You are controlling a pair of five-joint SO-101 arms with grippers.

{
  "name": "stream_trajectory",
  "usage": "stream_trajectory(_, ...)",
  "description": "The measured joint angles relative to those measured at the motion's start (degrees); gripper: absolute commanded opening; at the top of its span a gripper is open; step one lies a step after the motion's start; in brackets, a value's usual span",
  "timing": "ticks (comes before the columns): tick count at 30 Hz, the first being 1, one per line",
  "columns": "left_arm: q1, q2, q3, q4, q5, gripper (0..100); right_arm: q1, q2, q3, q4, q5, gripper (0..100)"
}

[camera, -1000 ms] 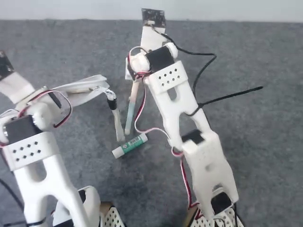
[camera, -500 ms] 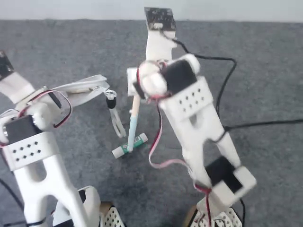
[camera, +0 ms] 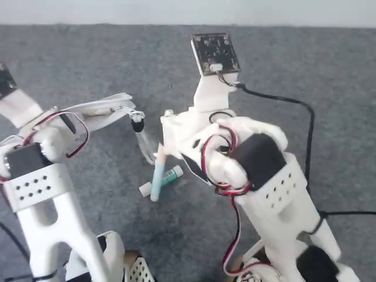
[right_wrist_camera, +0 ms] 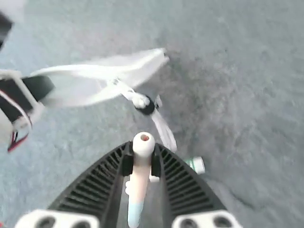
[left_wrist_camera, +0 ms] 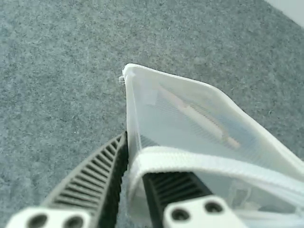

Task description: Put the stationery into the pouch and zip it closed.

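Pen (camera: 157,182) with teal tip clamped in the closed right tool (right_wrist_camera: 141,147), tilted, tip down by a green-labelled glue stick (camera: 171,175) lying on the grey table (camera: 88,64), farther off the white mesh pouch (left_wrist_camera: 190,114) pinched at its rim by the closed left tool (left_wrist_camera: 132,142), zip pull (camera: 137,124) hanging from it

My left claw (left_wrist_camera: 134,156), of matt black ribbed plastic, is pinching a pouch (left_wrist_camera: 190,118) of thin, translucent, finely meshed plastic, edged with woven white cloth tape. My right claw (right_wrist_camera: 141,151), made of the same ribbed black plastic, is gripping a smooth, faintly glossy plastic pen (right_wrist_camera: 140,178). The grey carpet (camera: 88,64) underneath is looking rough, fuzzy and matt, like felt.
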Motion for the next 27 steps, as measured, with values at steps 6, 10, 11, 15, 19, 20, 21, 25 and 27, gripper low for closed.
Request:
stream_trajectory(6,0.0,0.0,1.0,-1.1,0.0,1,0.0,-11.1,19.1,-19.8,-0.1,0.6)
stream_trajectory(10,0.0,0.0,1.0,-1.2,0.0,1,0.1,-20.2,33.2,-35.3,-0.1,0.6)
stream_trajectory(11,0.0,0.0,1.0,-1.2,0.0,1,0.0,-22.5,37.0,-39.6,-0.1,0.6)
stream_trajectory(15,0.0,0.0,1.0,-1.2,0.0,1,-0.4,-31.3,53.5,-59.3,-0.1,0.6)
stream_trajectory(19,0.0,0.0,1.0,-1.2,0.0,1,-2.9,-37.9,67.8,-79.9,1.2,0.6)
stream_trajectory(20,0.0,0.0,1.0,-1.2,0.0,1,-3.3,-38.9,70.5,-84.3,2.8,0.6)
stream_trajectory(21,0.0,0.0,1.0,-1.2,0.0,1,-3.8,-39.6,72.6,-88.8,4.7,0.6)
stream_trajectory(25,0.1,0.0,1.0,-1.2,0.0,1,-5.9,-40.1,78.3,-101.7,10.9,0.6)
stream_trajectory(27,0.9,0.0,1.0,-1.2,0.0,1,-6.1,-40.1,79.3,-105.4,12.1,0.6)
